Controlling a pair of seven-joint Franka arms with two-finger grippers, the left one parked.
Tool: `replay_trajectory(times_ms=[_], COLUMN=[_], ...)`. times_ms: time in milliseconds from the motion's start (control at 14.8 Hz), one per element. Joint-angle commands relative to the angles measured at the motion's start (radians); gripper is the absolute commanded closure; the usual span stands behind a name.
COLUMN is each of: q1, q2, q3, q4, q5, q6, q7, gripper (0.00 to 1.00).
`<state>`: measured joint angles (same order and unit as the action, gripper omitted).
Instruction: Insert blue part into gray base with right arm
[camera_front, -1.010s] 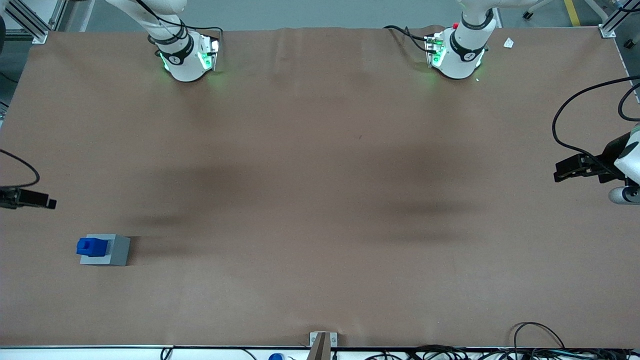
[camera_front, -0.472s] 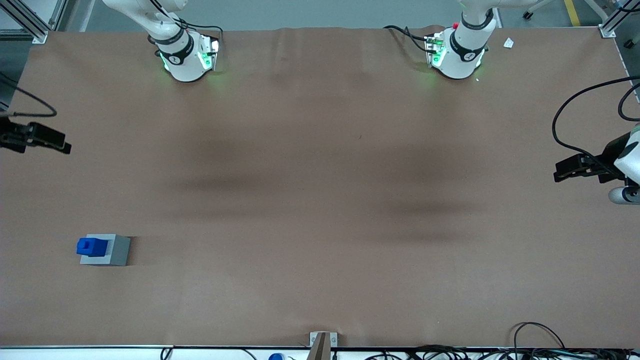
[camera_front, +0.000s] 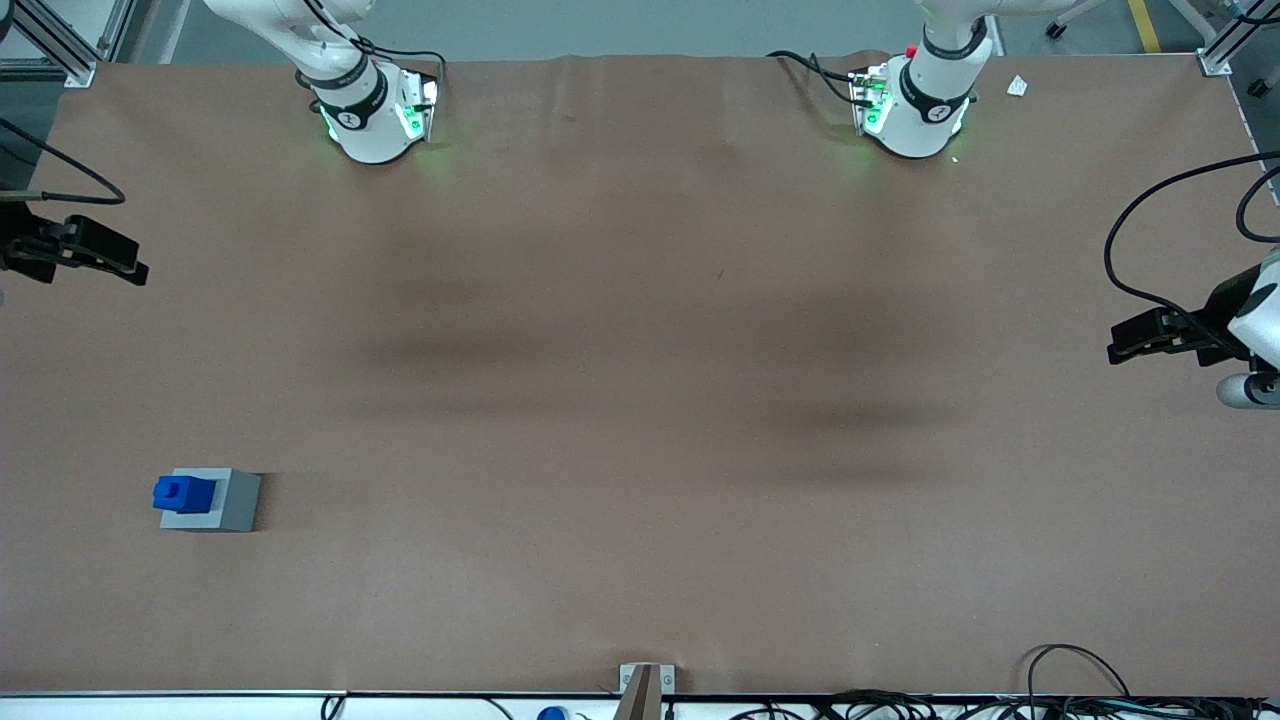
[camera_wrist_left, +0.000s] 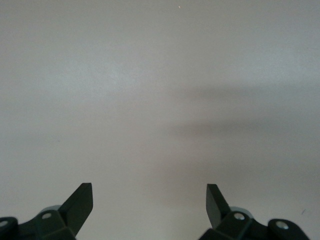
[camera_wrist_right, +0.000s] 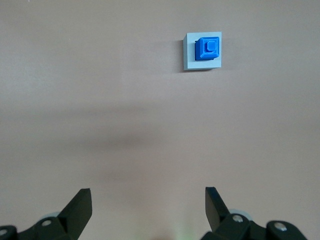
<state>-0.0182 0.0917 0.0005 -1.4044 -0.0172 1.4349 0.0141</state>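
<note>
The blue part (camera_front: 181, 493) sits in the top of the gray base (camera_front: 222, 502), stub upward, at the working arm's end of the table and near the front camera. Both show in the right wrist view, the blue part (camera_wrist_right: 207, 48) set in the gray base (camera_wrist_right: 190, 56). My right gripper (camera_front: 118, 264) hangs high above the table at its working arm's end, farther from the front camera than the base and well apart from it. It is open and empty, its fingers (camera_wrist_right: 80, 204) spread wide over bare table.
The brown table (camera_front: 640, 400) carries the two arm bases (camera_front: 375, 115) at its edge farthest from the front camera. Cables (camera_front: 1080, 680) and a small bracket (camera_front: 645, 685) lie along the nearest edge.
My right gripper has moved away from the front camera and away from the base, open and empty. The blue part and the gray base have not moved.
</note>
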Motion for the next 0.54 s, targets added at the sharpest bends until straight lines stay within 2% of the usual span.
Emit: replay_trajectory(times_ms=[0,472], q1=[-0.002,-0.016], q2=[-0.063,-0.058], q3=[0.001,-0.004], q4=[-0.076,-0.045], q5=[-0.012,0.003], q6=[0.036,0.030], q7=[0.013,-0.016], gripper=[0.00,0.00])
